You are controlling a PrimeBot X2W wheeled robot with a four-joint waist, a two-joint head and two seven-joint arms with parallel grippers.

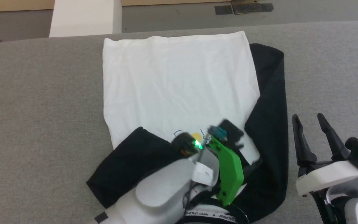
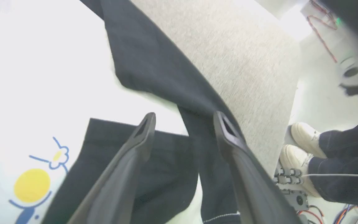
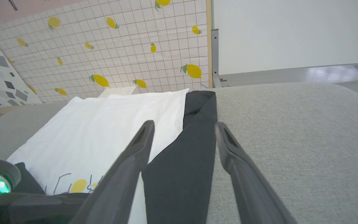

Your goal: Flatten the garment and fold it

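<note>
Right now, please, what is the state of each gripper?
Left gripper: open, holding nothing, above the garment.
Right gripper: open, holding nothing.

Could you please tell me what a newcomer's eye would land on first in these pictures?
The black-sleeved white shirt lies across the grey table. A bright green cover on the left arm stands out over the chest print, and the open right gripper sits beside the shirt's right sleeve.

garment [image 1: 179, 84]: white body, black sleeves, yellow-and-blue print
table [image 1: 36, 109]: grey weave
wall [image 3: 120, 46]: white grid, yellow lemons
</note>
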